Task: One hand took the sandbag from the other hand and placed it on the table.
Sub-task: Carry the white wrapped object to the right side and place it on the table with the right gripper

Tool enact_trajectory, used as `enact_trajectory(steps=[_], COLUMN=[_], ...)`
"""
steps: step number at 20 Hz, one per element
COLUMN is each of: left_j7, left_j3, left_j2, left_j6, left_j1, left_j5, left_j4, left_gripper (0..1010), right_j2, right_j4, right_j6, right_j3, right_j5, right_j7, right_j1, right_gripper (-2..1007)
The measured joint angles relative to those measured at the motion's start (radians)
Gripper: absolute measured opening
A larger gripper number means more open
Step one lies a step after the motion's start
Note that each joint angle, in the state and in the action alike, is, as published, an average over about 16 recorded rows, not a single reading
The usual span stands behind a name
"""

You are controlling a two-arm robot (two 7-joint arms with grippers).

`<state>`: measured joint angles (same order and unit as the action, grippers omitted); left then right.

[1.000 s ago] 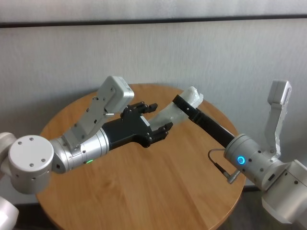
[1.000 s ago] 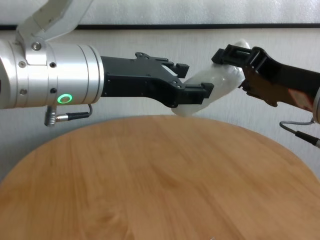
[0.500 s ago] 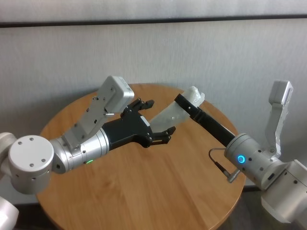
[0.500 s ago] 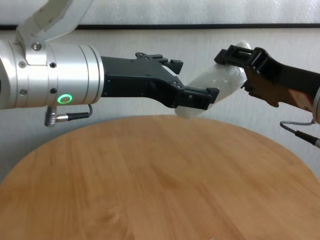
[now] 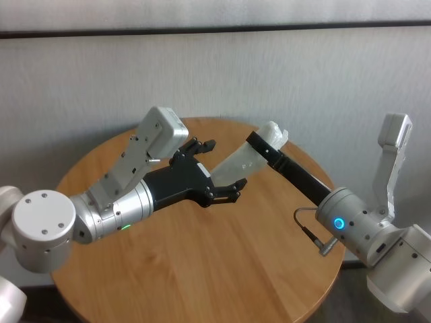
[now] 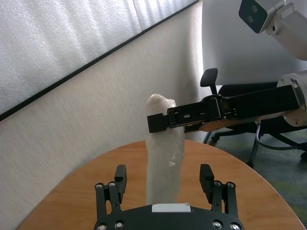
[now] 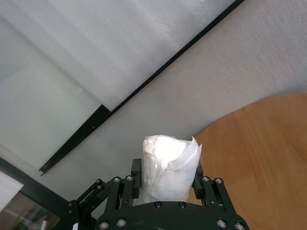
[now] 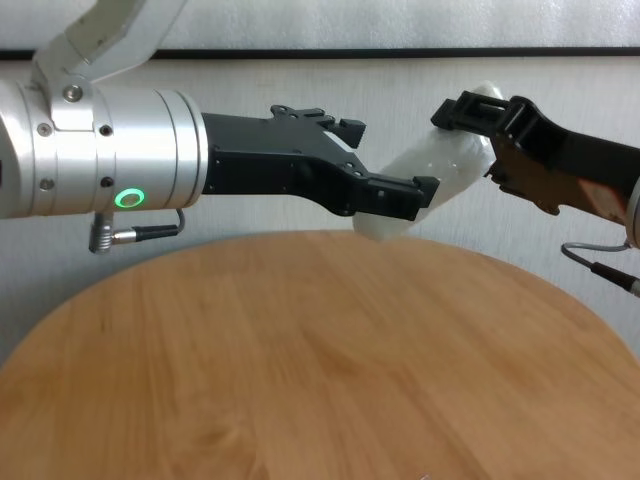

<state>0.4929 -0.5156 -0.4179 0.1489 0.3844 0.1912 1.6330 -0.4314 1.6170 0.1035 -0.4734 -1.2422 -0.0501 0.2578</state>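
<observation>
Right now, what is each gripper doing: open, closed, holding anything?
Left gripper: open, its fingers either side of the sandbag without gripping it.
Right gripper: closed on the sandbag, above the table.

Head view high, chest view low — both share table (image 5: 202,269)

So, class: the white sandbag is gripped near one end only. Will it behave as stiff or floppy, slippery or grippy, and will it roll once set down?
The sandbag juts from the right gripper without drooping, so probably packed fairly firm. Its shiny plastic skin may slip. Its lumpy shape should settle rather than roll on the table. The left gripper stands open around its free end.
</observation>
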Motion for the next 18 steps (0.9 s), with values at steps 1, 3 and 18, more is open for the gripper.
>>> enact_trajectory(steps=[1, 3, 18], left_j7=[-0.005, -0.016, -0.161], left_j3=[0.002, 0.006, 0.072], left_j2=[-0.001, -0.002, -0.006], left_j6=[0.004, 0.013, 0.151], left_j1=[-0.003, -0.009, -0.096], left_j5=[-0.001, -0.003, -0.061], left_j4=[0.003, 0.012, 0.122], left_gripper=[1000, 1000, 1000], right_j2=[0.001, 0.002, 0.013], right_j4=[-0.001, -0.002, -0.016], right_j6=[0.000, -0.001, -0.001], right_j3=[0.000, 0.001, 0.009], right_j5=[0.001, 0.003, 0.026], right_j7=[0.000, 0.000, 0.005], right_j1=[0.000, 0.000, 0.000], right_gripper=[604, 604, 603])
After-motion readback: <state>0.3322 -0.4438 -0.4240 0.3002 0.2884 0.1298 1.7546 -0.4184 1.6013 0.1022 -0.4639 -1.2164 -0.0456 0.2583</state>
